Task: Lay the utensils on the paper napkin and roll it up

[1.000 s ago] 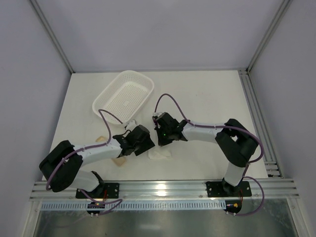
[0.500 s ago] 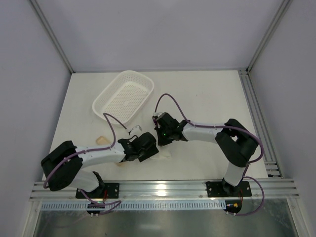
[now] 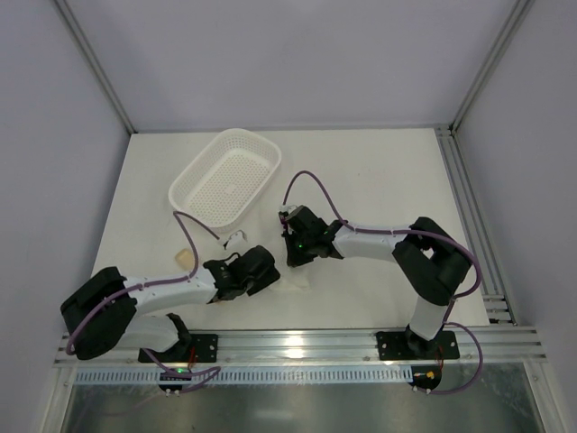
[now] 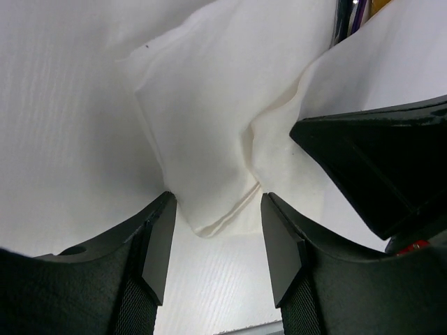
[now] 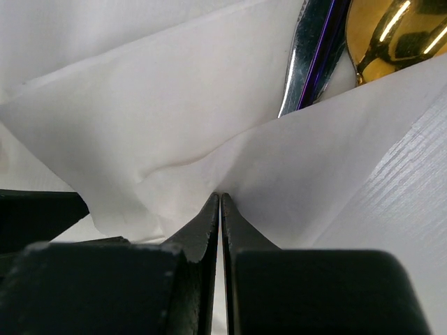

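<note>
Left claw [image 4: 216, 202] stands spread, its fingers [image 4: 157, 241] either side of a loose corner of the paper napkin [image 4: 202, 118] and, as far as its wrist view shows, not clamping it. Right claw [image 5: 221, 201] is pressed together, tips set into a crease of the same sheet (whether a layer of paper is caught between them I cannot tell). The napkin lies folded and rumpled on the table between the two claws, toward the near edge and just right of the left claw in the overhead view. The utensils [image 5: 307, 63] are tucked inside it. Only a dark purplish-silver shaft and the bowl of the gold spoon [image 5: 391, 31] peep out past the fold, ahead of the right claw and a little to its right, with their long axis running away from its tips. The loose corner sits squarely in the left claw's gap, so I judge the left is nearer to take that flap and turn it over the cutlery.
</note>
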{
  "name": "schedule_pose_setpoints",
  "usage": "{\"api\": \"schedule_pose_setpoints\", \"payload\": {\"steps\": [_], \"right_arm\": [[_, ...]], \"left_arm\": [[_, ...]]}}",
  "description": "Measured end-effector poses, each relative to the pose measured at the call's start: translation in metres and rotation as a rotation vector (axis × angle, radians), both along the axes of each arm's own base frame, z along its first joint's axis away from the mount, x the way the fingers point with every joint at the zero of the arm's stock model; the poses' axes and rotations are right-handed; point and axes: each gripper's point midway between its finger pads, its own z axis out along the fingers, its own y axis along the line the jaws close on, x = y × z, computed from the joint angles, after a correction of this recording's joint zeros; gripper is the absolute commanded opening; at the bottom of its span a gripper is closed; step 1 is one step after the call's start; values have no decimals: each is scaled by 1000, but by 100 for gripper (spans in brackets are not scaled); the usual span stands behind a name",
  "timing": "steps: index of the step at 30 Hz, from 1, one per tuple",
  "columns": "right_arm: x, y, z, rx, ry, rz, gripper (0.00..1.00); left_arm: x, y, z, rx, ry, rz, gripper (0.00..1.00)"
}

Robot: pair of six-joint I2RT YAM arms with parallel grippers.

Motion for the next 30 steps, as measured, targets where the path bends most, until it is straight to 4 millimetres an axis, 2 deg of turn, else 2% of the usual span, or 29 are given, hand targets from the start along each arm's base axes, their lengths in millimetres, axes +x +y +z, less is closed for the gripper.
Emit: {"api": "schedule_pose_setpoints", "payload": {"steps": [4,10,14,21,30], "right_arm": [[0,1,0,4,0,1,4],[0,2,0,11,0,4,4],[0,2,0,13,0,5,4],[-1,2,0,13,0,6,4],[-1,2,0,13,0,6,4]], "left_arm": [[-3,5,11,-39,-31,-2,56],[6,-3,35,-102,-114,-15,55],[7,1,33,-65,-115,-19,55],[17,26,38,87,-128,43,56],[23,48,15,201,-81,66,60]]}}
